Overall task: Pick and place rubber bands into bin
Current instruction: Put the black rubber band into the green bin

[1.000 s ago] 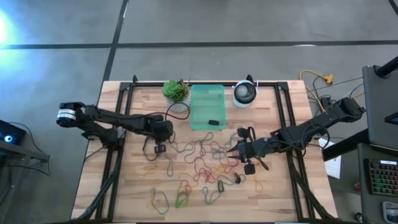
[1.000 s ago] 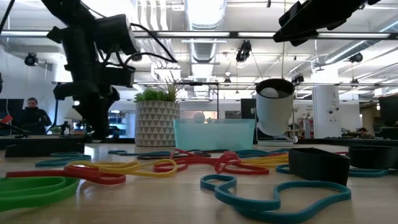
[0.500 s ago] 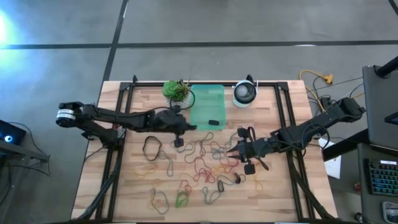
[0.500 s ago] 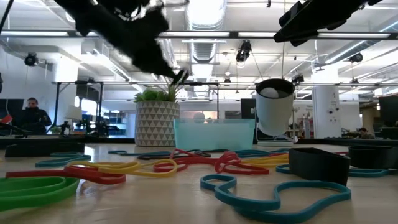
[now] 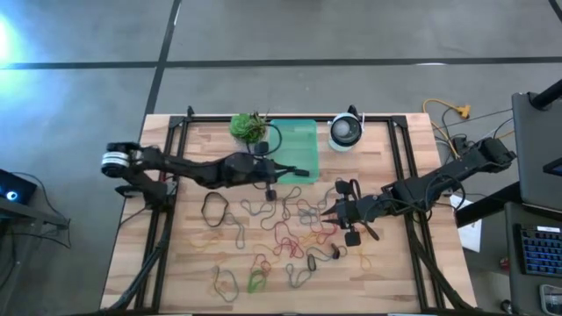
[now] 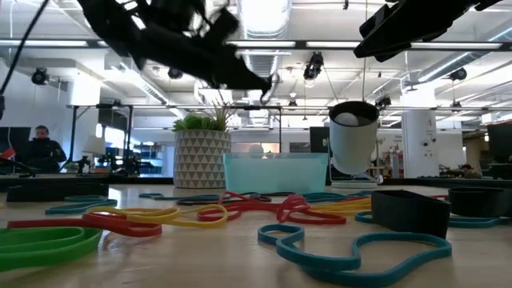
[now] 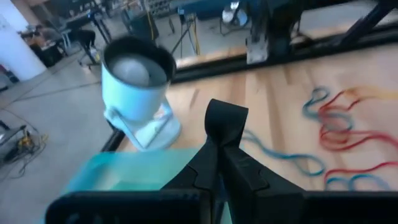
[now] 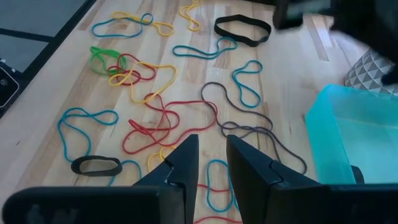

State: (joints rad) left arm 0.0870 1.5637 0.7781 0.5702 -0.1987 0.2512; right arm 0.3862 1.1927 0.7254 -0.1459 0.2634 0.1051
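Your left pincer (image 5: 302,173) is out over the near right corner of the bin (image 5: 292,133), and its two fingers are pressed together. A black band is pinched between them, and it shows in the left wrist view. This looks like the drop step: the arm is at the bin, so the next move should be to spread the fingers while the tip is inside the walls.

Your right pincer (image 5: 327,211) hangs high over the middle of the pile of rubber bands (image 5: 285,230), with its fingers a little apart and nothing between them. It looks ready to go down on a band.

Most bands lie loose on the desk (image 5: 176,263), near the bin and in front of it.

Mind the edges. The plant pot (image 5: 248,129) is just beside the bin on one side and the round white device (image 5: 345,132) is on the other. The two arms are well apart now, with open room over the bands
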